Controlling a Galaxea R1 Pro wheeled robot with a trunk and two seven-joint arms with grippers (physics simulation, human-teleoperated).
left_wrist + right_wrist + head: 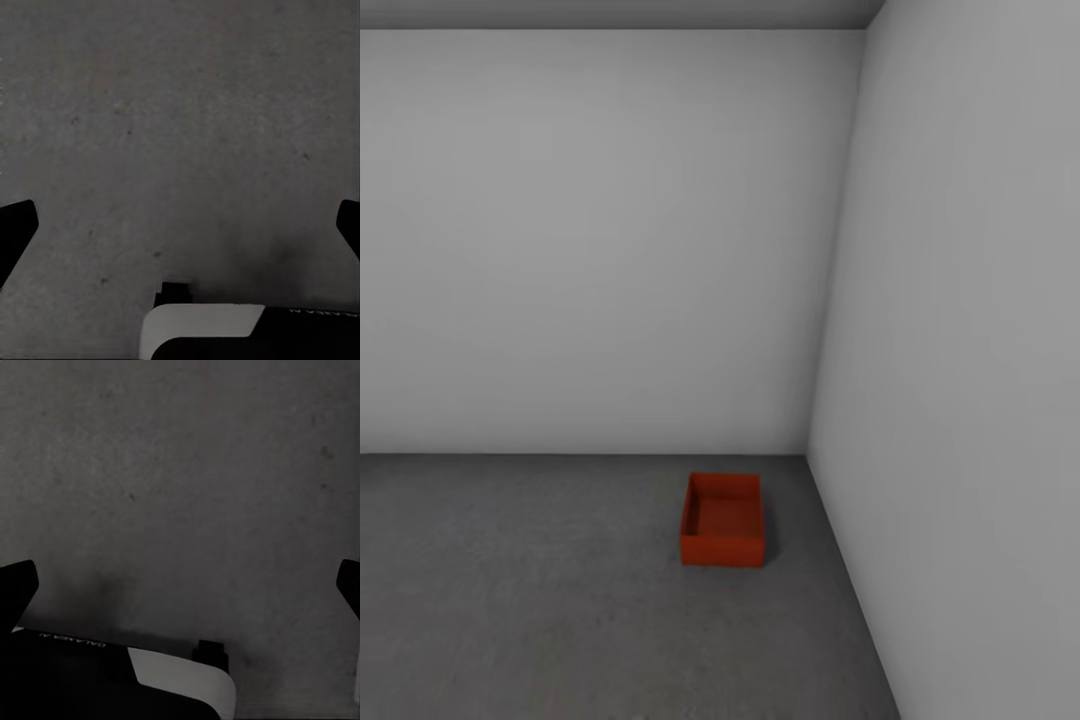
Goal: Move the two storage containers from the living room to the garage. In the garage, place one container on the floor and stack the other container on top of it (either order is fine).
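In the head view one orange-red storage container [723, 521] sits upright and open-topped on the dark grey concrete floor [540, 600] of the garage, close to the corner where two pale grey walls meet. It looks empty inside. My left gripper [180, 225] is open over bare concrete in the left wrist view, its dark fingertips [16, 229] far apart at the frame's sides. In the right wrist view my right gripper [180, 592] is open too, fingertips [18, 585] wide apart, with nothing between them.
The back wall [600, 240] and the right wall [970, 350] close in the corner behind and beside the container. Open concrete stretches to the left and in front of it. Part of my white and black base [202, 322] shows under each wrist camera.
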